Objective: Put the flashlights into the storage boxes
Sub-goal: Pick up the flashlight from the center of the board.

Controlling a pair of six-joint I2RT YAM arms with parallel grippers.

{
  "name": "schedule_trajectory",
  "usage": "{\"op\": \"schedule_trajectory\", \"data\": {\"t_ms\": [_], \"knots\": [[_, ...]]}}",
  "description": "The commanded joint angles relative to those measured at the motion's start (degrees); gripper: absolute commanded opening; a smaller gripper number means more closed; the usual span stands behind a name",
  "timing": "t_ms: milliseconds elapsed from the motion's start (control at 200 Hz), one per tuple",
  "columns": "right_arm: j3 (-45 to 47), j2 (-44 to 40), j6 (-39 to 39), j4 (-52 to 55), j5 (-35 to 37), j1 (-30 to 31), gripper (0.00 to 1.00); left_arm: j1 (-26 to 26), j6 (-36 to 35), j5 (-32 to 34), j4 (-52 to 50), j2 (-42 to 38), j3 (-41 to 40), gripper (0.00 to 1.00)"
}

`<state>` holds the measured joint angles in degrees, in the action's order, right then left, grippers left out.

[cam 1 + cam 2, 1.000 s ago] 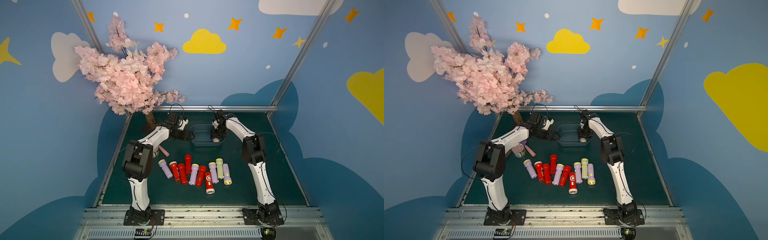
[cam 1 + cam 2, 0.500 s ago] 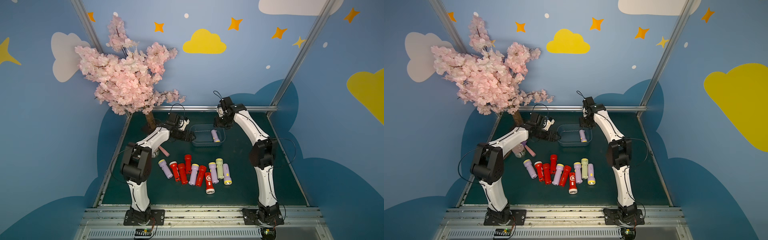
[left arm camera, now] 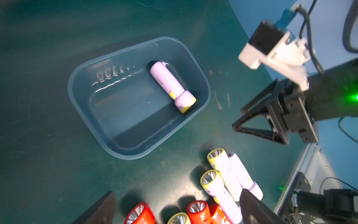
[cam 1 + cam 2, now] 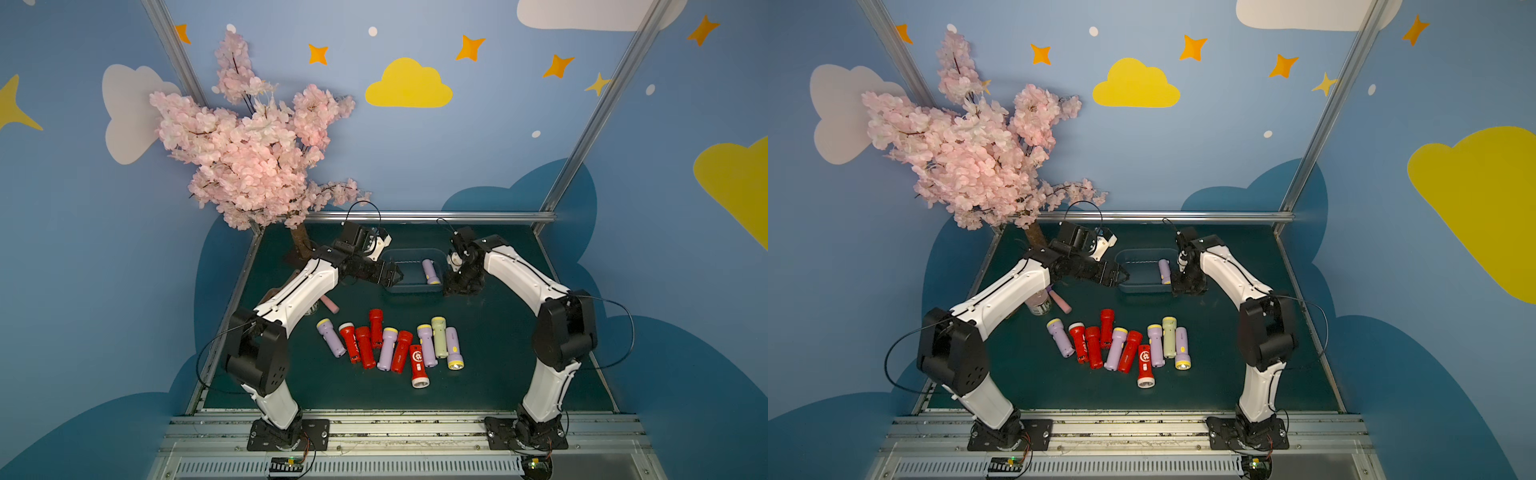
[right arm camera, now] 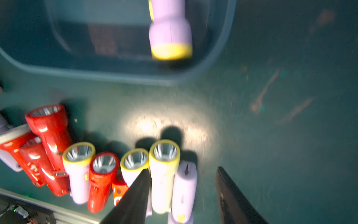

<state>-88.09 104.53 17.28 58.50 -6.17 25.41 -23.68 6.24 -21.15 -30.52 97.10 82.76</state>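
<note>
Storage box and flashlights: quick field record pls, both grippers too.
box: slate-blue storage box, far centre of the green mat
in box: one lavender flashlight, lying flat at the end nearest the right arm, yellow head toward the robot bases
on mat: ten flashlights in a loose row; five red, four lavender, one pale green flashlight
left gripper: open, empty, at the box's other end
right gripper: open, empty, beside the box
left to do: ten not yet boxed

Blue walls (image 4: 457,158) painted with clouds (image 4: 408,85) and orange stars (image 4: 469,47), pink blossom tree (image 4: 249,158), dark green tabletop (image 4: 498,374)
</note>
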Motion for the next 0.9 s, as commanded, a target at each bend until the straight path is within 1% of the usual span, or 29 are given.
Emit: {"op": "schedule_trajectory", "data": {"t_ms": [0,170,365,641,796,896], "knots": [[5.7,-5.3,4.1,-1.4,-2.1,1.9,0.55,-0.4,-0.5,-0.6,-2.1,-1.4,-0.2,0.99],[14.8,-10.0,8.2,-2.7,-2.5,6.2,0.54,-0.8,-0.5,-0.9,-3.1,-1.4,-0.3,0.99],[21.4,-13.2,12.8,-3.6,-1.2,9.8,0.52,-1.4,0.0,-1.7,-3.7,-2.2,0.0,0.99],[28.9,-15.8,16.2,-6.7,-0.8,10.4,0.51,-1.9,-0.5,-3.2,-4.7,-1.3,1.4,0.99],[31.2,-15.2,16.4,-8.9,0.0,10.4,0.51,-1.9,-0.8,-3.2,-4.3,-1.4,1.1,0.99],[31.5,-13.4,16.5,-9.9,1.1,10.1,0.51,-1.9,-0.9,-3.1,-4.3,-1.2,1.3,0.99]]}}
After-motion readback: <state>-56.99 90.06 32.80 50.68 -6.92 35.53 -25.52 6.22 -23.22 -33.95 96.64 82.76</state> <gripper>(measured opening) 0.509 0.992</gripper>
